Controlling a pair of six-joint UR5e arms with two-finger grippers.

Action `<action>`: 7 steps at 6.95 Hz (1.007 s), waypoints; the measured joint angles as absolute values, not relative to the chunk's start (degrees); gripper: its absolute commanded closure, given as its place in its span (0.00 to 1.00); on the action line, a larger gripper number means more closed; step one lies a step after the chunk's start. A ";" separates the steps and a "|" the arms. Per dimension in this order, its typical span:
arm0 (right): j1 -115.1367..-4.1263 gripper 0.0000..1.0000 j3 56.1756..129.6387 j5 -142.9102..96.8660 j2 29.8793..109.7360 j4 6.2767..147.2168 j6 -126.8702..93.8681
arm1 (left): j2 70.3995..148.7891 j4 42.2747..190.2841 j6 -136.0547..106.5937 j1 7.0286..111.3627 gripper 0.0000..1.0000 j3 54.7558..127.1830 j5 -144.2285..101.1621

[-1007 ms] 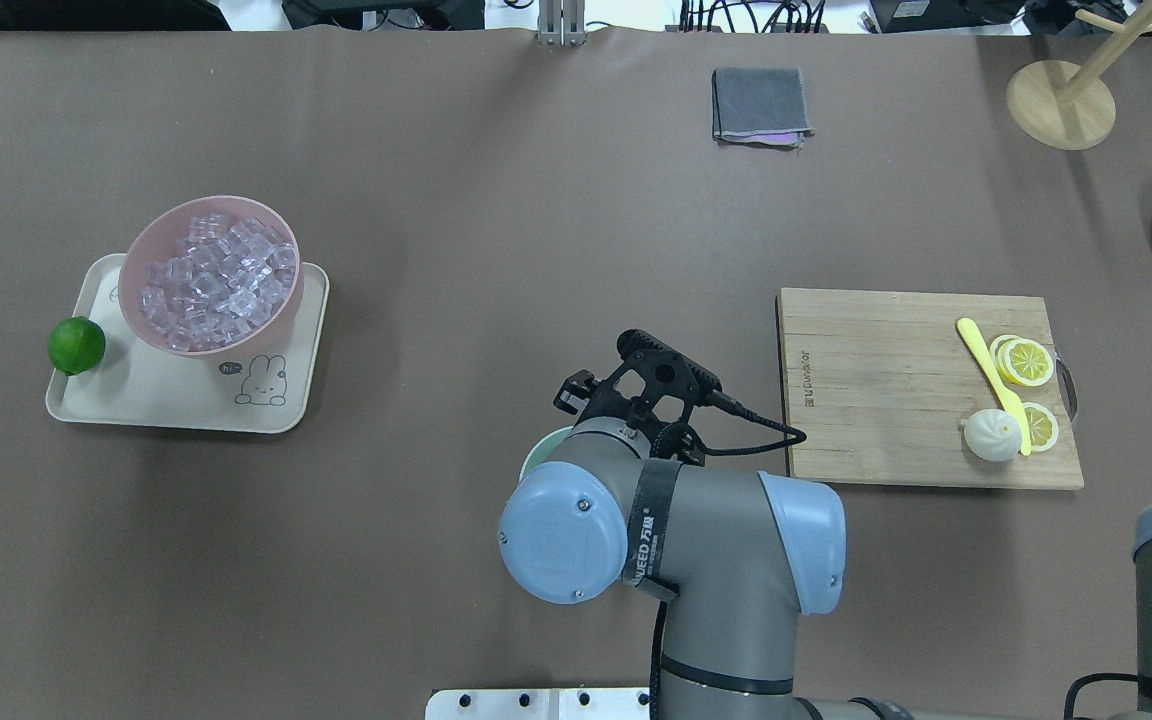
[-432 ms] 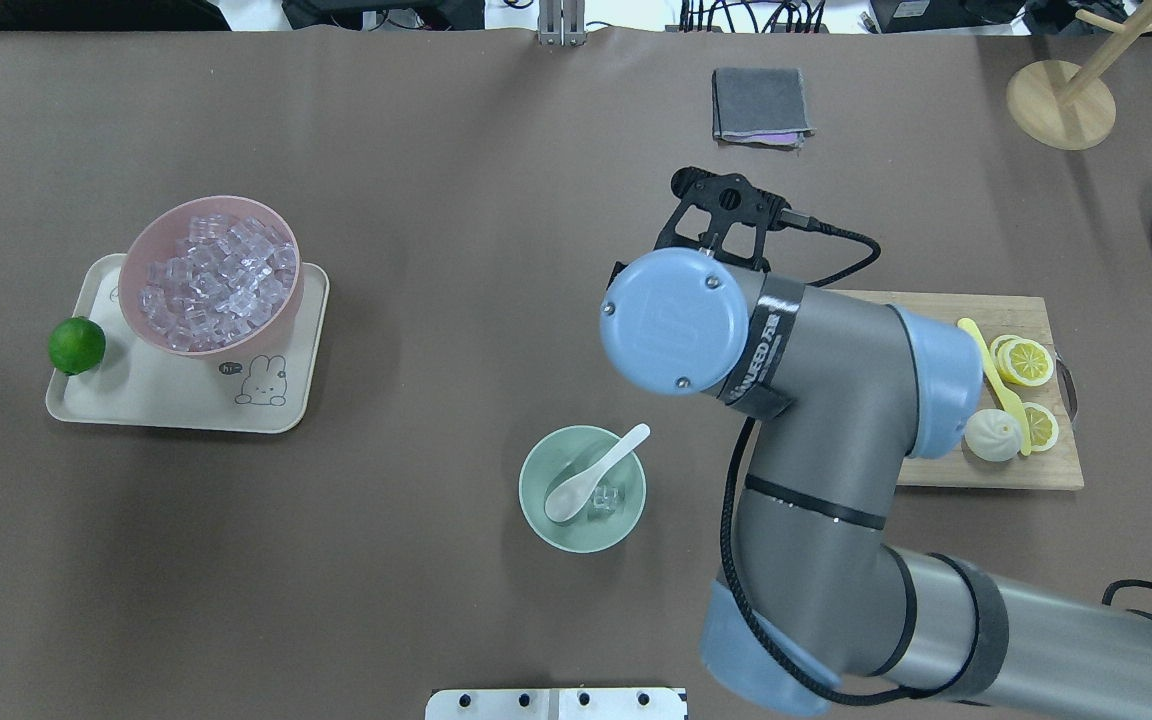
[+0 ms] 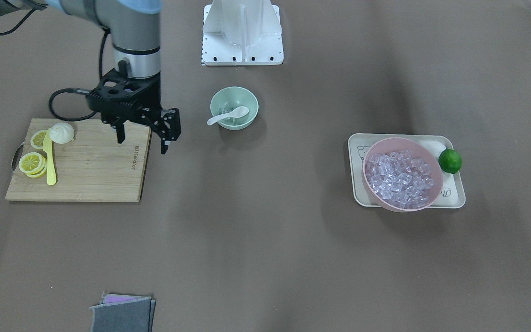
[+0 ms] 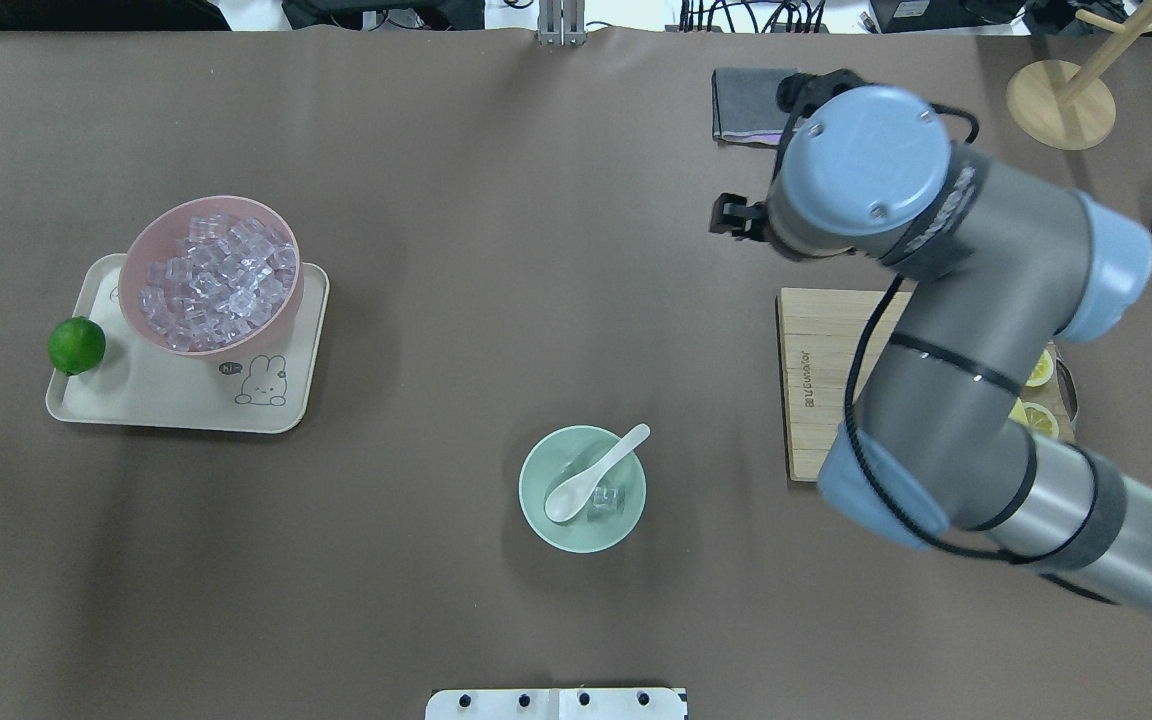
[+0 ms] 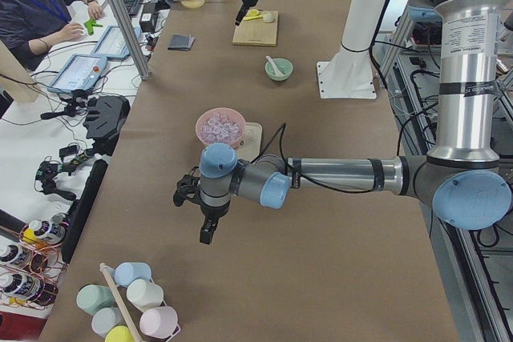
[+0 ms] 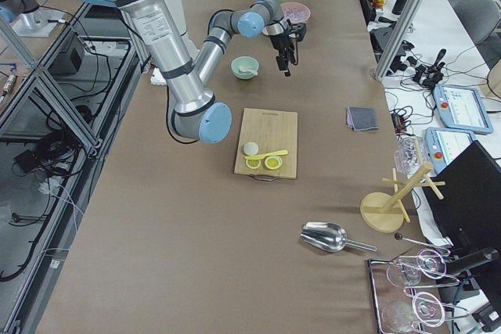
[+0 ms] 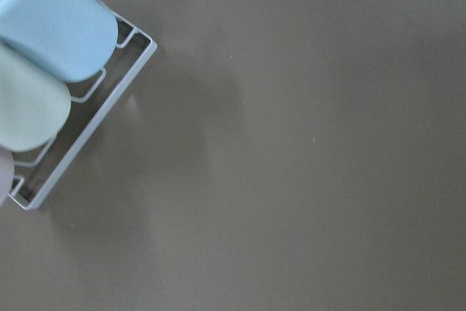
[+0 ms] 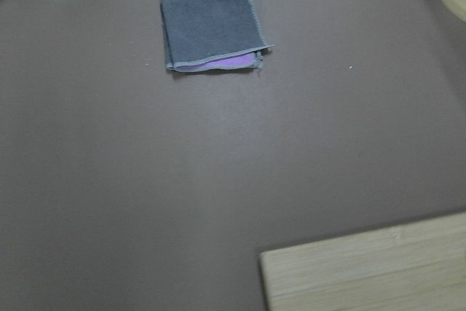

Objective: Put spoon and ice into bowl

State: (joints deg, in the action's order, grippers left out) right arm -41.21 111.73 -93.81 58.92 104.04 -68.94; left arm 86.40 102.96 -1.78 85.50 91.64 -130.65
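1. The spoon (image 4: 601,468) lies in the bowl (image 4: 576,535), scoop down inside and handle resting on the rim. The ice (image 4: 606,499) sits in the bowl just beside the scoop.
2. The spoon's long axis runs diagonally, with the handle tip pointing away from the robot, toward the cutting board (image 3: 85,175).
3. The right gripper (image 3: 142,140) hangs over the board's corner, fingers spread wide and holding nothing. The bowl lies to its left and nearer the robot's base.
4. The right arm is the nearer one. The left gripper (image 5: 205,234) is well away by the cup rack (image 7: 93,123), and I cannot tell how wide it is.
5. Both items appear placed, so no further grasp seems needed.
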 measured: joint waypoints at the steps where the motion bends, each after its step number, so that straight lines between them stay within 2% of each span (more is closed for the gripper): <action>1: -46.99 0.00 111.52 -99.34 61.78 103.22 -58.53 | 86.43 99.28 -0.41 86.23 0.01 92.03 -132.04; 4: -62.80 0.00 109.42 -114.53 70.96 102.85 -32.13 | 87.42 87.45 7.23 88.77 0.01 94.89 -132.27; 7: -76.25 0.00 104.41 -124.38 80.17 102.73 -6.33 | 86.76 84.75 9.43 90.09 0.01 95.43 -132.05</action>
State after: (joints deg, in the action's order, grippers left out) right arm -76.25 104.41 -124.38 80.17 102.73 -6.33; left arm 86.76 84.75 9.43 90.09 95.43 -132.05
